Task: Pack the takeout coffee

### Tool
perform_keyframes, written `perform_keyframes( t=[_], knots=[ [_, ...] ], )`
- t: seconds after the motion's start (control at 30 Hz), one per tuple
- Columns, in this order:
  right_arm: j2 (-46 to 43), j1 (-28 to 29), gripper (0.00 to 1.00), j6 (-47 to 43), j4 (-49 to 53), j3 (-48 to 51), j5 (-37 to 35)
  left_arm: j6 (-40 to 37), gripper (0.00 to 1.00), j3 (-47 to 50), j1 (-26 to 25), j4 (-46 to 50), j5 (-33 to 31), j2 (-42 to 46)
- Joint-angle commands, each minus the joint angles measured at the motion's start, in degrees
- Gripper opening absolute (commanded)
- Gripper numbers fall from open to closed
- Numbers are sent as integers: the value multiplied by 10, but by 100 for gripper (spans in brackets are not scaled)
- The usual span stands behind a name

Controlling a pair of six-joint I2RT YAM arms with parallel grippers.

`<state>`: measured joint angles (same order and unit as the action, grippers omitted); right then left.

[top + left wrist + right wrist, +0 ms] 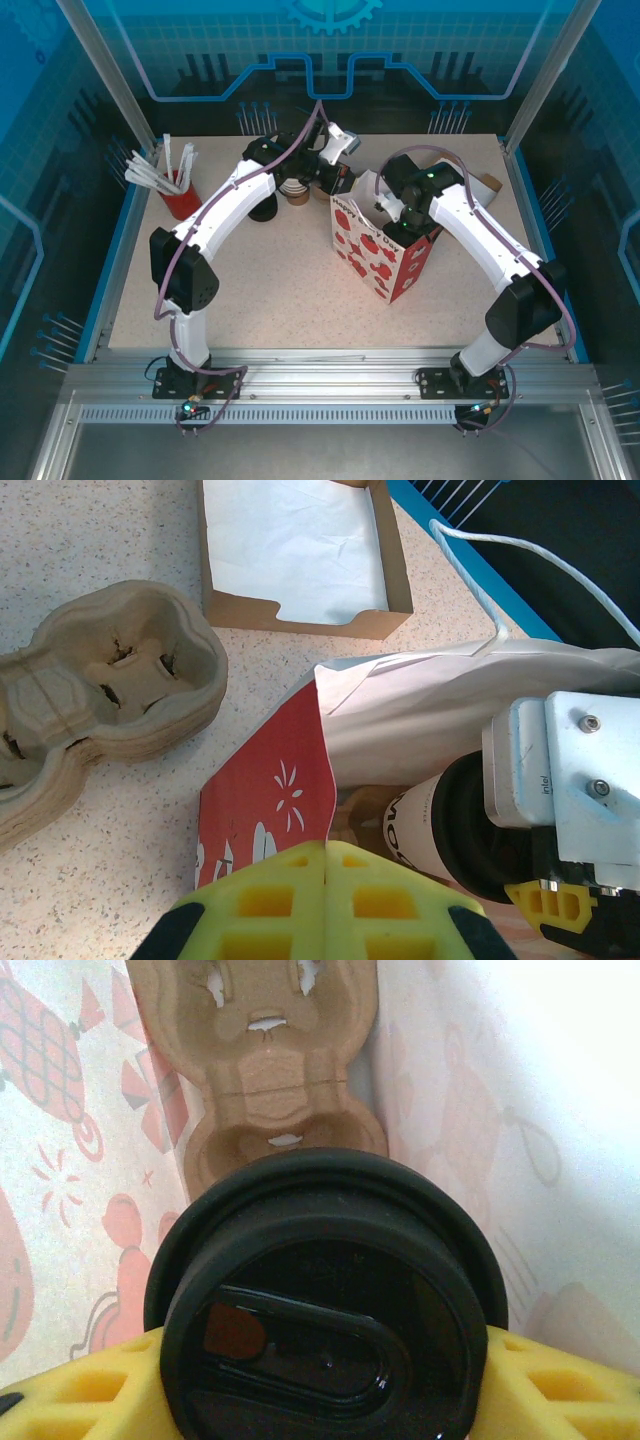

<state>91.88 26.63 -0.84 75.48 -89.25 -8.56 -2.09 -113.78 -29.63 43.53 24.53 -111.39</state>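
Holding the takeout coffee inside the gift bag, the right gripper has a yellow finger pressed against each side of the cup just under its black lid. The right wrist view looks down on the lid. Below it, at the bottom of the bag, lies a pulp cup carrier between the bag's printed walls.

The left wrist view shows the cup's white side with black lettering under the lid, inside the bag's mouth.

The left gripper is fully closed, fingers pressed flat together. The bag's red front edge runs straight into the seam between them, so it looks pinched there.

The bag stands upright mid-table, red and white. The left arm reaches its far left corner and the right arm goes in from above.

On the table behind the bag are a stack of pulp carriers and an open cardboard box lined with white paper. A red cup of white sticks stands at the far left, well apart.
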Motion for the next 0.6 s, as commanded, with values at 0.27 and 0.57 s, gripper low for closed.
perform_keyframes(
  t=[0.27, 0.57],
  knots=[
    [-2, 4, 28, 5, 1, 2, 2, -12, 0, -14, -3, 29, 9, -2],
    [0, 3, 29, 4, -1, 5, 3, -11, 0, -14, -2, 29, 8, -2]
  ],
)
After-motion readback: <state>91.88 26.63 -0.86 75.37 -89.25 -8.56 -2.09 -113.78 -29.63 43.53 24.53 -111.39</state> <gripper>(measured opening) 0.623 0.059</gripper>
